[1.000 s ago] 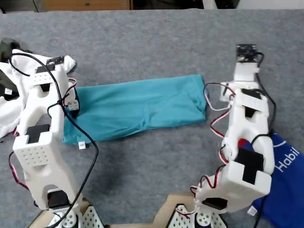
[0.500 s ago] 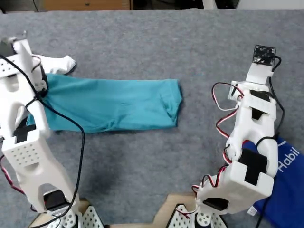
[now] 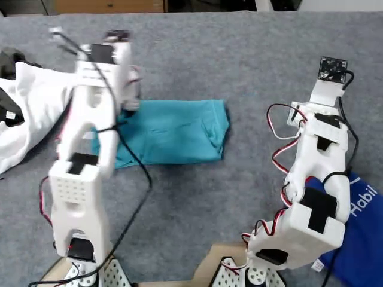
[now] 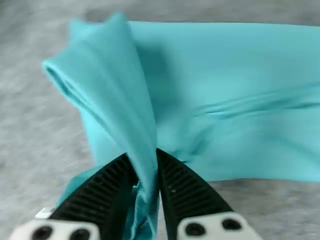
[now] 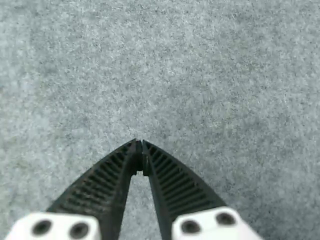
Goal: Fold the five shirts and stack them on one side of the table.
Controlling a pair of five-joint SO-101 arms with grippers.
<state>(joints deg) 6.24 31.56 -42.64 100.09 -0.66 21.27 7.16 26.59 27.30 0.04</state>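
Note:
A teal shirt (image 3: 176,131) lies in the middle of the grey table, its left end lifted and doubled over. My left gripper (image 4: 143,161) is shut on that raised teal fold, and the rest of the shirt (image 4: 230,85) spreads flat beyond it. In the high view the left gripper (image 3: 130,95) sits over the shirt's upper left corner. My right gripper (image 5: 139,146) is shut on nothing, just above bare grey cloth. The right arm (image 3: 317,137) stands to the right of the shirt, apart from it.
A heap of white shirts (image 3: 27,110) with a dark garment (image 3: 11,60) lies at the table's left edge. A blue shirt (image 3: 356,239) lies at the front right beside the right arm's base. Red and black cables hang from both arms.
The left arm dragged the teal shirt leftward, then swung right, carrying the shirt's left end over the rest. The right arm drew back from the shirt's right edge and has since kept still.

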